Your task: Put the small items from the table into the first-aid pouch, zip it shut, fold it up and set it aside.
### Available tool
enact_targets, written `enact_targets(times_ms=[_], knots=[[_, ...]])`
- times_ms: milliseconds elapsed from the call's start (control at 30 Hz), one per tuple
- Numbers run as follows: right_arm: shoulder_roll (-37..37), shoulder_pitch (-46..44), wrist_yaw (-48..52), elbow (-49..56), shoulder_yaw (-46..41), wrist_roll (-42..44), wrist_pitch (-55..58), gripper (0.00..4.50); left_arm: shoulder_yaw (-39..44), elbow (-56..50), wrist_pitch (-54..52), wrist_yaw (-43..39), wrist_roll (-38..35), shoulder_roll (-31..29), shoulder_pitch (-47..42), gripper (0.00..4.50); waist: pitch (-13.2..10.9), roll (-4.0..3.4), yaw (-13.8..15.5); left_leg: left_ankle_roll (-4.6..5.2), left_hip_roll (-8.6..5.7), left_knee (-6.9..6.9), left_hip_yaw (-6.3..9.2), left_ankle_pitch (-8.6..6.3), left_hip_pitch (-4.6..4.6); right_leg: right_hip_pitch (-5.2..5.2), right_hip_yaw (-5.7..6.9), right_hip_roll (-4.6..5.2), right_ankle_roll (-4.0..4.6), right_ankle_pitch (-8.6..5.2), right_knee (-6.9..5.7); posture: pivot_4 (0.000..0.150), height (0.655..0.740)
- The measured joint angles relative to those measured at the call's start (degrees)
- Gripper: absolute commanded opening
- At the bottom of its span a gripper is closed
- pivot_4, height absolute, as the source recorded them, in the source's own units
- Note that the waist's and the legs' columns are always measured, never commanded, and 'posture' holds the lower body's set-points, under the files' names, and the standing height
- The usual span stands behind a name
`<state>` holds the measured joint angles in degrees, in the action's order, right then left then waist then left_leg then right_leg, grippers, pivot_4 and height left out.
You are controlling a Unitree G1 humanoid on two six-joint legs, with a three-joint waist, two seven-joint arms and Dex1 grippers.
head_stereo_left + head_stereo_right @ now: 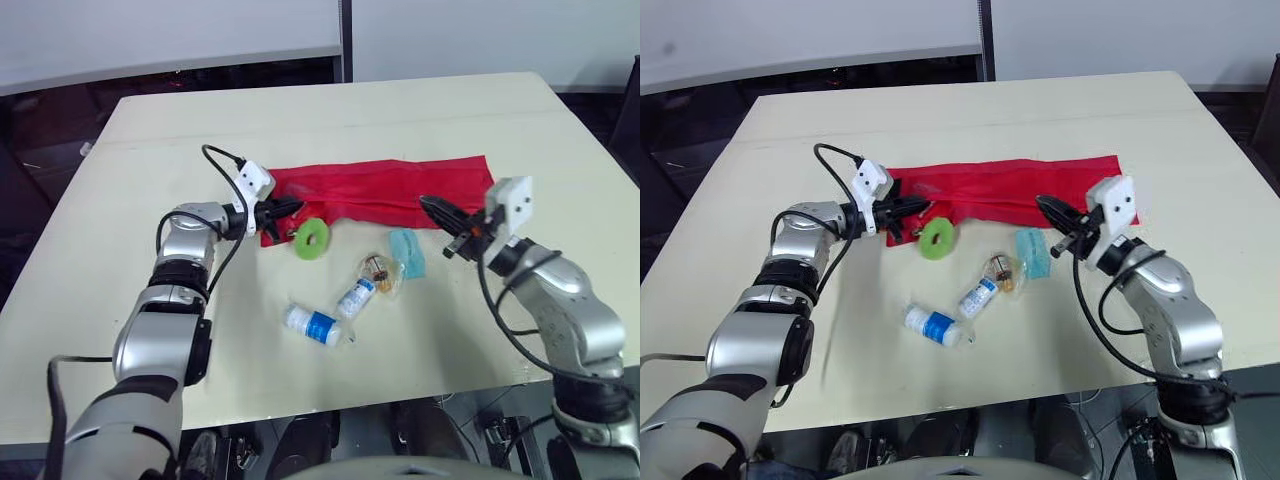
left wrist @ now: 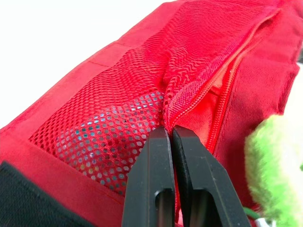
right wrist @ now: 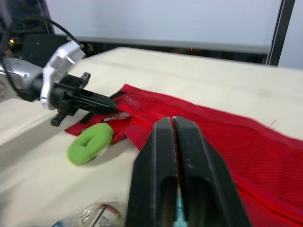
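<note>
Four loose items lie mid-frame on the cream tabletop (image 1: 150, 170). Nearest is a white bottle (image 1: 318, 326), then a vial (image 1: 355, 297), a clear packet and a teal packet. Just behind them lies one red pouch (image 1: 400, 185) with a green ring attached, flat and mesh-faced, its zip parted at the left end. There the left claw (image 2: 169, 130), pressed together, pinches the mesh edge. The right claw (image 3: 171, 120), pressed together and empty, hangs by the pouch's near edge, right of centre. Beyond are a dark floor (image 1: 25, 190) and a pale wall (image 1: 150, 30).
</note>
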<state>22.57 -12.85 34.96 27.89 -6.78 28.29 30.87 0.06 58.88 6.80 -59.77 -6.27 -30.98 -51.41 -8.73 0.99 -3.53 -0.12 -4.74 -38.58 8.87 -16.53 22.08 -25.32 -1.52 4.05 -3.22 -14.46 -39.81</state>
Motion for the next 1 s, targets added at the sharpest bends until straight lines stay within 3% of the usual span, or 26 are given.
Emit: enact_targets(times_ms=[200, 400, 733, 833, 1000], knots=[[7.8, 11.0, 6.3, 5.1, -7.7, 7.1, 0.0, 4.47, 1.2, -2.6, 0.0, -2.4, 0.0, -6.0, 6.3, 0.00, 0.0, 0.01, -0.3, 0.05, 0.05, 0.05, -0.16, -0.03, -0.09, 0.01, -0.13, 0.01, 0.00, 0.00, -0.01, 0.150, 0.7368], [11.0, 13.3, 8.6, 7.4, -11.7, 13.9, 0.1, 4.47, 1.2, -4.1, -1.5, -7.8, 0.0, -10.8, 8.3, 0.00, 0.0, 0.02, 0.5, 0.24, 0.07, 0.06, -0.15, -0.13, -0.21, 0.18, -0.04, -0.06, -0.01, 0.00, 0.02, 0.150, 0.7368], [11.7, 13.6, 8.5, 7.4, -10.5, 14.7, -0.4, 4.47, -0.1, -0.1, -0.1, -7.5, 3.8, -12.0, 4.8, 0.00, -0.1, 0.09, 1.3, 0.21, 0.05, 0.01, -0.09, -0.12, -0.19, 0.21, 0.02, -0.04, -0.01, 0.00, 0.01, 0.150, 0.7368], [12.1, 13.6, 8.4, 7.4, -10.2, 13.9, -1.6, 4.50, -0.1, 0.7, -0.1, -6.6, 4.1, -12.0, 4.0, 1.10, -0.1, 0.10, 1.3, 0.21, 0.04, 0.00, -0.10, -0.12, -0.18, 0.21, 0.02, -0.04, -0.01, 0.00, 0.02, 0.150, 0.7368], [12.6, 13.8, 8.4, 7.4, -9.7, 13.6, -2.3, 4.50, -0.1, 0.7, -0.6, -8.9, 4.1, -12.1, 3.4, 3.41, -0.1, 0.11, 1.3, 0.19, 0.04, -0.01, -0.09, -0.11, -0.18, 0.21, 0.04, -0.04, -0.01, 0.00, 0.00, 0.150, 0.7368]])
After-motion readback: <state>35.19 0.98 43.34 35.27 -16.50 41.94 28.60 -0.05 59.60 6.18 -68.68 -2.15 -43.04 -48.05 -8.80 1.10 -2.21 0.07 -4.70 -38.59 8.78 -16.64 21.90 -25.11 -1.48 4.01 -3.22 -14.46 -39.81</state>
